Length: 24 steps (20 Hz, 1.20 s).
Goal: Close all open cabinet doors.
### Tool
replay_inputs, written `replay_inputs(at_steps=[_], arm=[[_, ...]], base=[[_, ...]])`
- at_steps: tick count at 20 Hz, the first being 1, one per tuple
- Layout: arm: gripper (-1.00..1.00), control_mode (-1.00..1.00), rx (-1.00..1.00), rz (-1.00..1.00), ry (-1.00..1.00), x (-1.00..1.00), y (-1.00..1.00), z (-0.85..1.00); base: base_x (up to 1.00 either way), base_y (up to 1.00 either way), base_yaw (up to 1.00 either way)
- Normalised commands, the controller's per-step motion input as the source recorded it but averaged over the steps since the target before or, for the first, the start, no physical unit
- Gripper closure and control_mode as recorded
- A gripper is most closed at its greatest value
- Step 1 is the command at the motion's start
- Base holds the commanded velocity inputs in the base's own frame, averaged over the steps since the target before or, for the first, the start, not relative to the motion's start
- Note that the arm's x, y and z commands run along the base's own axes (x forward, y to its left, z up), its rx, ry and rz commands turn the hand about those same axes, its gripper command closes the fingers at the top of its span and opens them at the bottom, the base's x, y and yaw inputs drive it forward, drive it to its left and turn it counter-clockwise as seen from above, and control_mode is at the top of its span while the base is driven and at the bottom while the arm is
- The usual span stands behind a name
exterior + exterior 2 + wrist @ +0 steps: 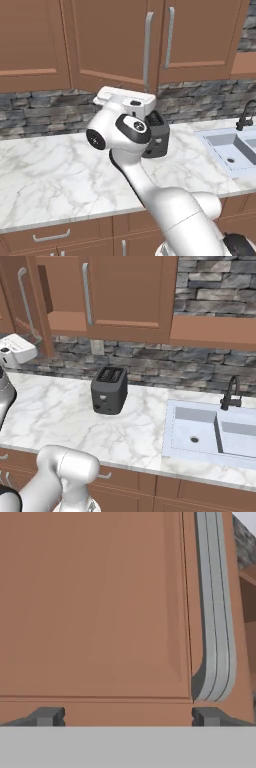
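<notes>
Cabinet doors sit above the marble counter (45,170). The one I'm on, the open door (112,42), hangs ajar — its handle edge swung out from the closed door (202,35) beside it. In the hand view the door's recessed panel is right in front of the gripper (127,716), with the silver bar handle (216,612) off to one side. The fingertips (47,716) are spread wide and grip nothing. To finish well, I'd press flat on the frame near the handle edge, where leverage is best, and follow the door's arc — a straight shove could slide off. The toaster (109,390) below stays clear of the swing, I judge.
</notes>
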Motion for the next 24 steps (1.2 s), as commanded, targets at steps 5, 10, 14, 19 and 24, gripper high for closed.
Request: replay_inputs(at_steps=[5,10,14,19,24], arm=[[-1.00,-1.00,0.00,0.04,0.00,0.48,-0.31,-0.06],[-1.00,-1.00,0.00,0.06,0.00,0.47,-0.26,-0.10],[-1.00,-1.00,0.00,0.07,0.00,0.42,-0.13,-0.01],[-1.00,-1.00,0.00,0.08,0.00,0.42,-0.16,-0.03],[-1.00,-1.00,0.00,0.09,0.00,0.37,-0.15,-0.03]], base=[[0.00,0.00,0.00],[0.00,0.00,0.00],[0.00,0.00,0.00],[0.00,0.00,0.00],[0.00,0.00,0.00]])
